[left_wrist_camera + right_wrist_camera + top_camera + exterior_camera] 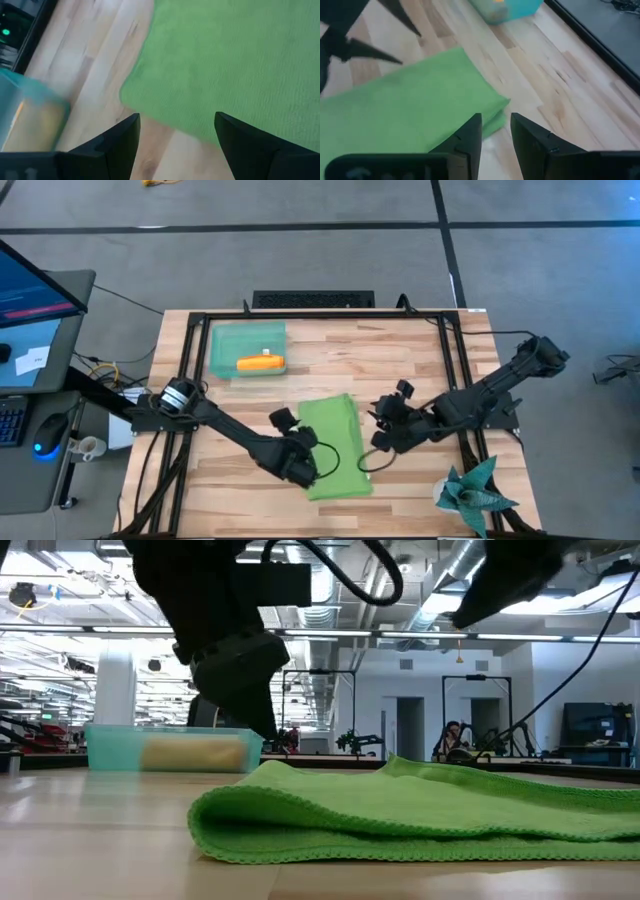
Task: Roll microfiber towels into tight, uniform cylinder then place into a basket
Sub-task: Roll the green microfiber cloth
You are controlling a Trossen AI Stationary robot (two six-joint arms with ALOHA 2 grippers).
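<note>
Basket [222, 348] sits at the counter's [400, 370] far left, holding the rolled orange towel [261, 363]. Left gripper [303, 463], fingers wide and empty, hovers over the folded green towel [333, 442]; right gripper [380, 442], fingers nearly closed, empty, beside it.

- Basket [222, 352] at the table's [400, 360] far left — one rolled towel [261, 363] in it.
- Second towel [335, 442] lies nearer, mid-table, between both grippers.
- Star-shaped object [474, 490] at near right corner.
</note>
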